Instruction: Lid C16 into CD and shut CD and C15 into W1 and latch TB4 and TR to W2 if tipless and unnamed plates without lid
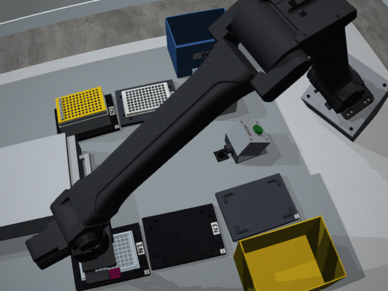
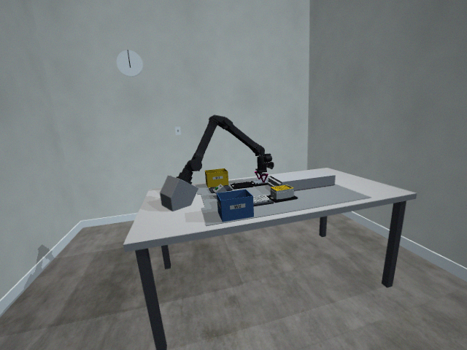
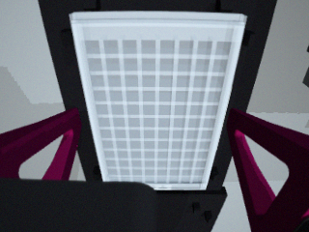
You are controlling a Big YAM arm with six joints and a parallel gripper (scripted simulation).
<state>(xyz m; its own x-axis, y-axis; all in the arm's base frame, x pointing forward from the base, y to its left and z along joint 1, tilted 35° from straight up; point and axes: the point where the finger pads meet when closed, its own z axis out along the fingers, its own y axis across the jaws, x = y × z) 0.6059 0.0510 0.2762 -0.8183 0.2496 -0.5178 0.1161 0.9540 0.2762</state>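
The clear assay plate [image 1: 125, 250] sits in nest N1 at the front left. In the wrist view the plate [image 3: 156, 99] lies on its black nest, long side running away from me. My gripper [image 3: 154, 116] is open, with one magenta finger on each side of the plate's long edges, not touching it. It also shows over N1 in the top view [image 1: 106, 273] and in the exterior view [image 2: 260, 175]. Nest N3 [image 1: 183, 236] is bare. The lid park [image 1: 256, 207] is bare. The yellow bin W1 [image 1: 290, 255] stands at the front right.
The yellow tip rack [image 1: 82, 108] stands on N2, with a white gridded plate [image 1: 145, 98] beside it. The blue bin W2 [image 1: 191, 40] is at the back. The green DONE key [image 1: 257, 128] sits on a grey box. The cooler CD [image 1: 31, 175] stands at the left. My arm hides the space between DONE and W2.
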